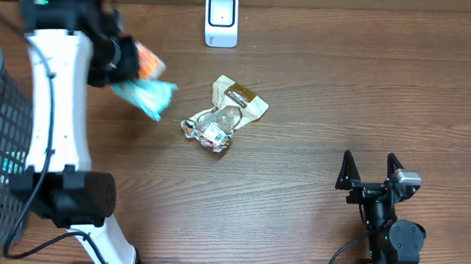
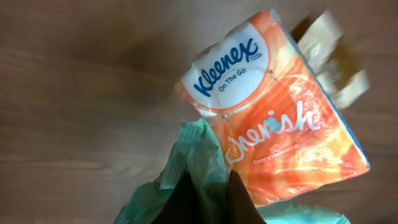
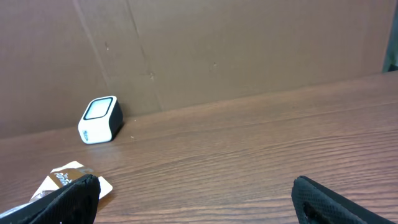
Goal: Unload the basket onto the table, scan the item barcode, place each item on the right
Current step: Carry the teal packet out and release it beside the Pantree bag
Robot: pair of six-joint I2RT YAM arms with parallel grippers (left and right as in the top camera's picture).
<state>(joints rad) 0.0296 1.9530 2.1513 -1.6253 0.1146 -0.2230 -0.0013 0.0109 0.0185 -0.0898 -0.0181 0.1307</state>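
Under me lies a wooden table (image 1: 324, 112), dark brown with long grain lines, filling almost the whole overhead frame. Behind it, in the upper part of my right wrist view, stands a plain brown wall (image 3: 249, 50).

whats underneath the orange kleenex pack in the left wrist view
Bare wooden table, and a beige pouch peeking out past its upper right edge. The Kleenex pack covers the rest of it.
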